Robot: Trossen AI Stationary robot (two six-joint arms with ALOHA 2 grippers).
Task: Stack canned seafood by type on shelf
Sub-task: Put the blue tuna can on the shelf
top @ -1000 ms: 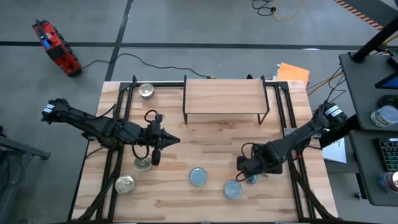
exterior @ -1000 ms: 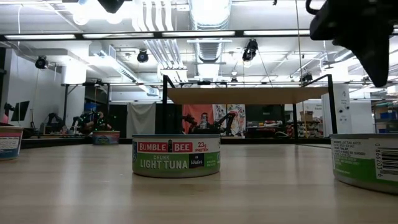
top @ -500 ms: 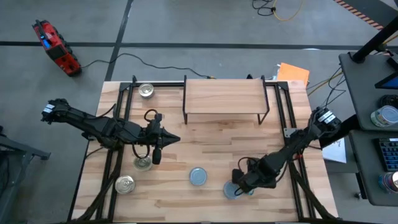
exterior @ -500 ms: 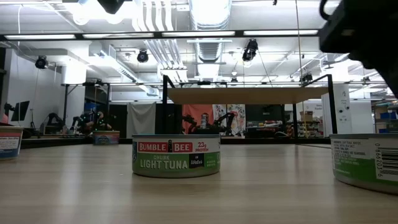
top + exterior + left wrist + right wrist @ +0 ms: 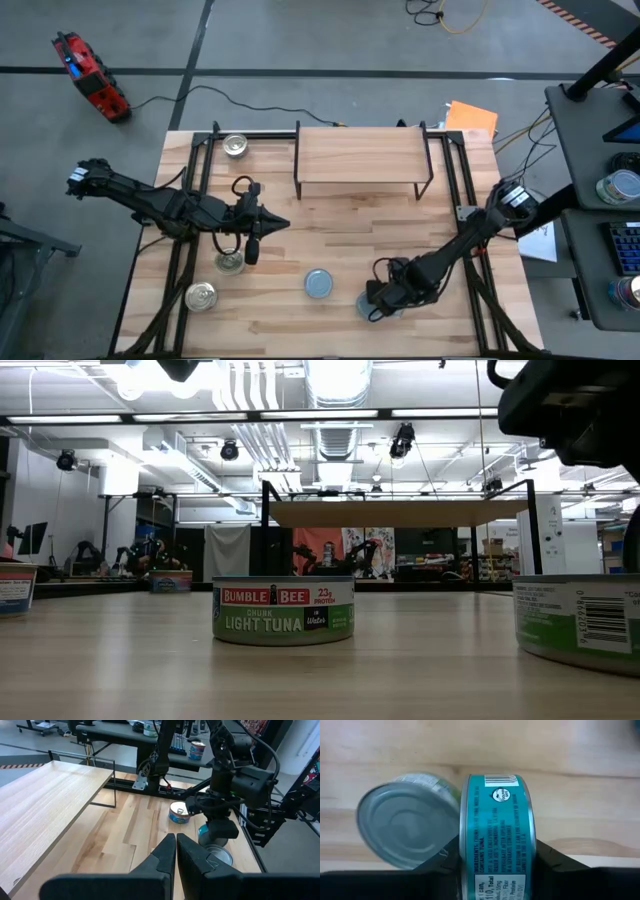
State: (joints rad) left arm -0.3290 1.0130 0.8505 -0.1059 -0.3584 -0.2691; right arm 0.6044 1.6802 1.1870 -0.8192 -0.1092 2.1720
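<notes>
My right gripper (image 5: 380, 298) (image 5: 497, 857) stands near the table's front edge, shut on a teal-labelled tin (image 5: 497, 835) turned on its edge. A pale-topped tin (image 5: 366, 306) (image 5: 407, 827) lies flat on the table right beside it. Another pale-topped tin (image 5: 319, 284) rests to its left. My left gripper (image 5: 250, 250) (image 5: 176, 845) hangs shut and holding nothing above a silver tin (image 5: 230, 263). The shelf (image 5: 360, 155) stands at the back with nothing on its top. My right gripper pinches the teal tin between its two fingers, one on each flat end, just outside the rims (image 5: 464, 840). The fingers (image 5: 547, 857) come from above, pointing steeply down. The tin stands on edge, label wall up. I cannot tell whether it touches the table.
Silver tins sit at the far left corner (image 5: 235, 146) and near the front left (image 5: 202, 296). One more tin (image 5: 179, 813) stands beyond my right gripper. Black frame rails (image 5: 190, 200) run along both table sides. Bare wood lies between the shelf and the tins.
My right gripper has gone down and toward the table's near and left edges, ending at the pale-topped tin. In the low view that tin has slid a little toward the table's left.
</notes>
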